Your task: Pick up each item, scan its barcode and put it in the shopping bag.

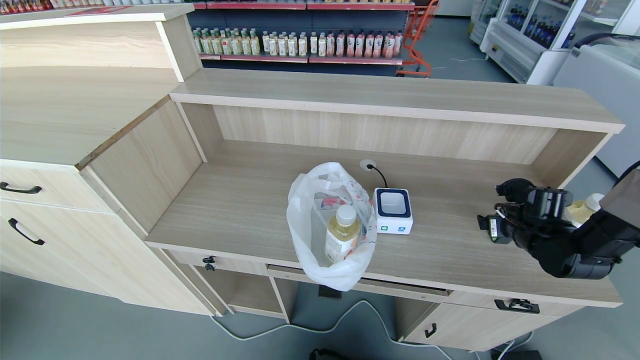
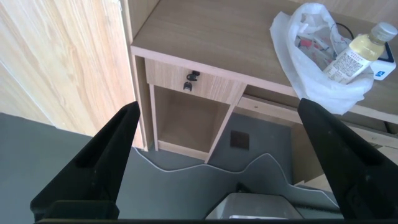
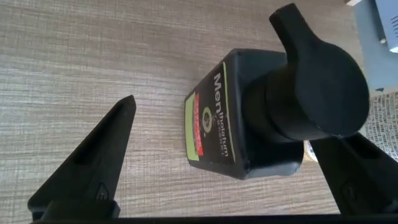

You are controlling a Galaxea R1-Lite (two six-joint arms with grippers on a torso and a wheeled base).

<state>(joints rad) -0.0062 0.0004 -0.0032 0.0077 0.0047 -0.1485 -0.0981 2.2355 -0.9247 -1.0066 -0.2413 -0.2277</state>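
The black bottle (image 3: 214, 134) stands upright on the desk (image 1: 240, 200), at the right end; pale lettering runs along its side next to a green strip with a red patch, and its wide black cap is on. The right gripper (image 3: 221, 118) is spread wide with this bottle between its fingers, nearer one finger than the other, and it grips nothing. The left gripper (image 2: 217, 107) is also wide open and empty, held over the grey floor in front of the desk. The white bag (image 1: 305, 235) stands at the desk's front edge, sagging slightly over it; red print shows on its far side. Inside it a bottle (image 1: 342, 232) of yellowish drink stands upright with a white cap and a pale label (its print is too small to make out). Just beside the bag, on the robot's right, sits the scanner (image 1: 393, 210), white with a dark blue rim, a green and a blue icon on its front and a black cable at its back. The right arm partly hides a pale bottle (image 1: 585, 207). A key (image 1: 209, 261) hangs in a drawer lock; shelves (image 1: 300, 44) of drinks stand behind.
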